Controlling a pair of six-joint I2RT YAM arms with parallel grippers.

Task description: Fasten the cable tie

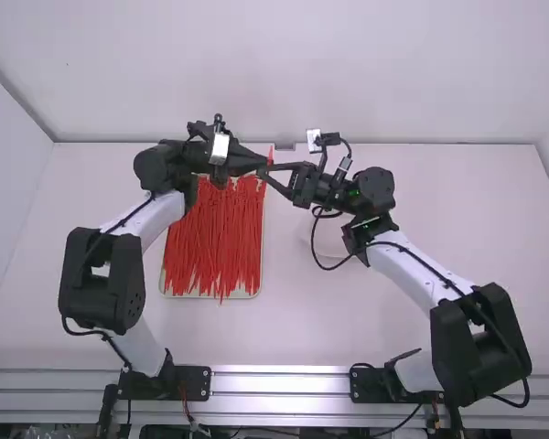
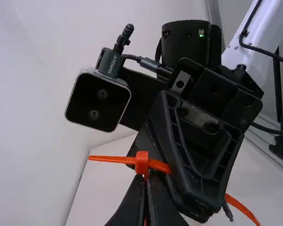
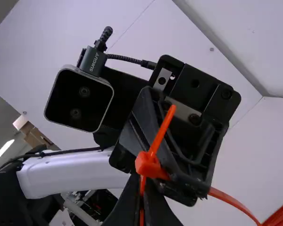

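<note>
The white desk (image 1: 439,210) carries both arms. The left arm (image 1: 137,219) rises from the lower left, elbow bent, and reaches toward upper centre. The right arm (image 1: 412,265) slants up and left from the lower right to meet it. Left of centre, a heap of red ties (image 1: 215,242) lies on a pale board (image 1: 259,279). The left pincer (image 1: 261,165) and right pincer (image 1: 276,173) point tip to tip, each clamped tight on one red cable tie (image 1: 270,155) held above the desk.
</note>
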